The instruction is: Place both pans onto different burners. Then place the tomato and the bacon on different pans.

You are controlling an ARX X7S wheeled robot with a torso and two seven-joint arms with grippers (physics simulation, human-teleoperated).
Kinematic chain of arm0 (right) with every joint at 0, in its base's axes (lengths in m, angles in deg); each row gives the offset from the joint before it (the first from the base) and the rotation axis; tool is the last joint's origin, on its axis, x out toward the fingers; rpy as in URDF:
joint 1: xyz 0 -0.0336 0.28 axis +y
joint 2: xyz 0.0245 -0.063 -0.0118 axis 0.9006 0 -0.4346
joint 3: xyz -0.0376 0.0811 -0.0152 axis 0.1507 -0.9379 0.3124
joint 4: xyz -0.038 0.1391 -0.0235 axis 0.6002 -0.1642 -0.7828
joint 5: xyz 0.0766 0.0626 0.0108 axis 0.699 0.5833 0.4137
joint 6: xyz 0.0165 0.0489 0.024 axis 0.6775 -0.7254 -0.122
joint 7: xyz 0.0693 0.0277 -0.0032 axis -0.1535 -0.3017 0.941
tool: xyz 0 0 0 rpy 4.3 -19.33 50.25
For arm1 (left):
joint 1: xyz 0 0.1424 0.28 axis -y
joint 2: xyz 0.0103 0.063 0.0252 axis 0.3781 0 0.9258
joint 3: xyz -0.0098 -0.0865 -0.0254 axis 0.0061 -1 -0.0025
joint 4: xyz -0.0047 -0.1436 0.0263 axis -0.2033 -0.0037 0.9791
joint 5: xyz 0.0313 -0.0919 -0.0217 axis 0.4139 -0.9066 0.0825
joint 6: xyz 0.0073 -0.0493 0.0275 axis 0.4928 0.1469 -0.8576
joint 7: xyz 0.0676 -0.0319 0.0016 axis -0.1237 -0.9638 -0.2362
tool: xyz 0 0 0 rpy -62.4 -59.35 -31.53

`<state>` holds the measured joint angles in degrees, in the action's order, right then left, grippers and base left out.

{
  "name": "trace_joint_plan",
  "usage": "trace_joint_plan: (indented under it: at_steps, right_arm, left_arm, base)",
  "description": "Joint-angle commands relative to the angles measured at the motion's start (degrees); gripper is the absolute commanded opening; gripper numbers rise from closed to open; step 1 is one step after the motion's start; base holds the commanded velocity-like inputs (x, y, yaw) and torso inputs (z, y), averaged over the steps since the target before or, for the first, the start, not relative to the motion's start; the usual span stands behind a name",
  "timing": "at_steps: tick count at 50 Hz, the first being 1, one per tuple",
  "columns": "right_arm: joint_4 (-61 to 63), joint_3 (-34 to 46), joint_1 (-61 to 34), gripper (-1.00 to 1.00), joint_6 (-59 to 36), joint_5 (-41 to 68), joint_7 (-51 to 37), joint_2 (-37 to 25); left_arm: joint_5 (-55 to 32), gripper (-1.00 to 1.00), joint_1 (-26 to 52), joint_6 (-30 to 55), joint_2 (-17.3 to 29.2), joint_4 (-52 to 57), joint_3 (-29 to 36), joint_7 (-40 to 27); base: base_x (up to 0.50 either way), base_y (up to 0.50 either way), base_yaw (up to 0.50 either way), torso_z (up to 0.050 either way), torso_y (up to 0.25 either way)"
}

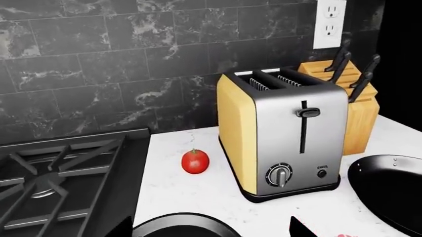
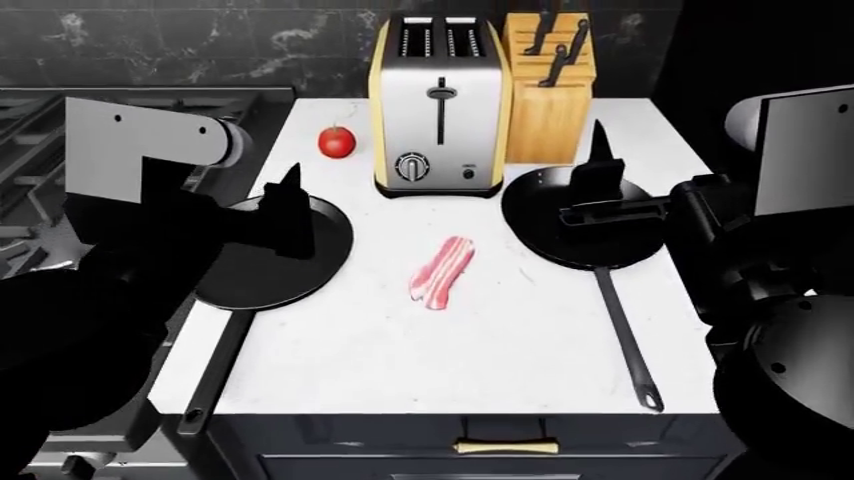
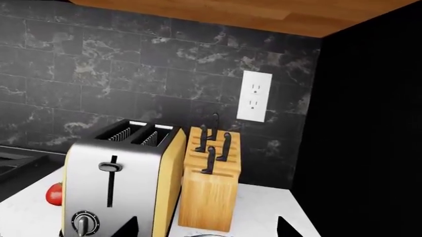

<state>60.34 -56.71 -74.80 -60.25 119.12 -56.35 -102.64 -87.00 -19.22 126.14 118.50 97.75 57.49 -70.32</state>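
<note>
Flat pan [image 2: 274, 255] on white tabletop [image 2: 534, 330], close to its left edge, handle running toward the front edge and ending near the front left corner. Deeper pan [image 2: 587, 232] on the right half, handle [image 2: 625, 335] pointing to the front edge, stopping just short of it. Neither pan on a burner. Bacon [image 2: 442, 271] lying flat between the two pans, apart from both, open tabletop all around it and a wide bare stretch toward the front. Tomato [image 2: 336, 142] near the back left, just beside the toaster [image 2: 439, 105], not touching; near the seam between tabletop and range. Also seen in left wrist view as tomato [image 1: 195, 161] upright on the white surface with free room on the range side.

Range grates [image 1: 53, 177] directly left of the tabletop, burner [image 1: 41, 186] under the near grate bare. Knife block [image 2: 549, 85] behind the deeper pan, touching or nearly touching the toaster; cannot tell which. Dark tiled wall [image 3: 132, 74] closing the back edge, outlet [image 3: 255, 96] above the block, black panel closing the right side.

Left gripper [image 2: 287, 205] hanging over the flat pan's far rim; right gripper [image 2: 601, 185] over the deeper pan. Jaws: spread wide on both, finger tips well apart at the edge of each wrist view, holding nothing.
</note>
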Motion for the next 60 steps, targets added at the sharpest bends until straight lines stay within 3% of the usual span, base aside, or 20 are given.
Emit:
trace_joint_plan:
  at_steps: [1, 28, 34, 37, 45, 49, 60]
  right_arm:
    - [-0.10, 0.18, 0.39, 1.00, 0.63, -0.28, 0.22, -0.33]
    - [0.45, -0.47, 1.27, 1.00, 0.67, 0.89, -1.37, -1.77]
    - [-1.16, -4.55, 0.15, 1.00, -2.93, 14.76, -10.46, -2.69]
    - [-2.08, -4.99, -1.00, 1.00, -3.55, 27.45, -17.73, -5.50]
    - [-2.69, -0.54, 0.41, 1.00, 6.11, 54.64, -36.61, -14.01]
    - [-1.01, -1.59, 3.66, 1.00, 8.39, 56.96, -37.30, -15.10]
    - [-0.94, -4.67, 14.40, 1.00, 8.28, 49.90, -33.35, -12.63]
  left_arm:
    - [-0.14, 1.00, 0.07, -0.45, 0.26, -0.17, 0.34, -0.13]
    - [-0.54, 1.00, -1.29, -2.08, 1.03, 0.12, 0.29, -0.30]
    - [-1.63, 1.00, -1.60, -2.03, 1.42, 0.69, -0.15, -0.40]
    - [-1.43, 1.00, -2.13, -2.57, 1.78, 0.99, -0.27, 0.07]
    - [0.88, 1.00, -3.28, -5.20, 2.07, 1.23, 0.55, 2.50]
    - [1.81, 1.00, -3.85, -6.44, 2.01, 1.33, 0.93, 3.51]
    - [2.89, 1.00, -4.58, -7.81, 1.96, 0.68, 1.49, 4.33]
  base:
    - [0.19, 0.00, 0.00, 0.000, 0.000]
    - [0.12, 0.00, 0.00, 0.000, 0.000]
    - [0.00, 0.00, 0.00, 0.000, 0.000]
    - [0.00, 0.00, 0.00, 0.000, 0.000]
    - [0.00, 0.00, 0.00, 0.000, 0.000]
    - [0.00, 0.00, 0.00, 0.000, 0.000]
    - [0.00, 0.00, 0.00, 0.000, 0.000]
